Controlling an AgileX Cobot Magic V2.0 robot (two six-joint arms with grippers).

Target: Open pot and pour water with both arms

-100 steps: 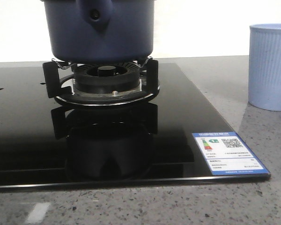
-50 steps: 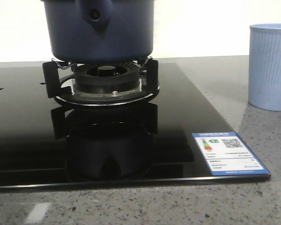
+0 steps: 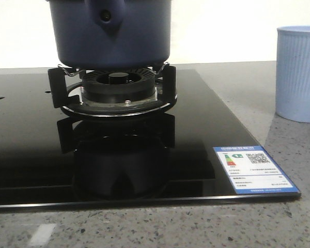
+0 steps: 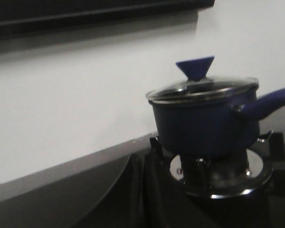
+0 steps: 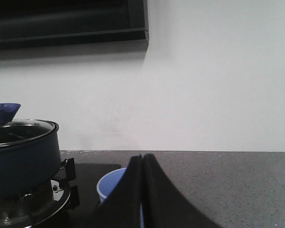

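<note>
My right hand (image 5: 142, 190) hangs clenched, fingers pressed together, empty, with the light blue cup (image 5: 109, 186) just behind it. My left hand (image 4: 141, 190) looks clenched too, holding nothing. The pot (image 3: 109, 32) sits lidded on the burner (image 3: 113, 90) of the black hob (image 3: 206, 129), on the grey bench (image 3: 279, 222).

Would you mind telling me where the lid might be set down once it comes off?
Bare granite counter lies between the black hob and the light blue cup. The burner under the pot is crowded.
</note>
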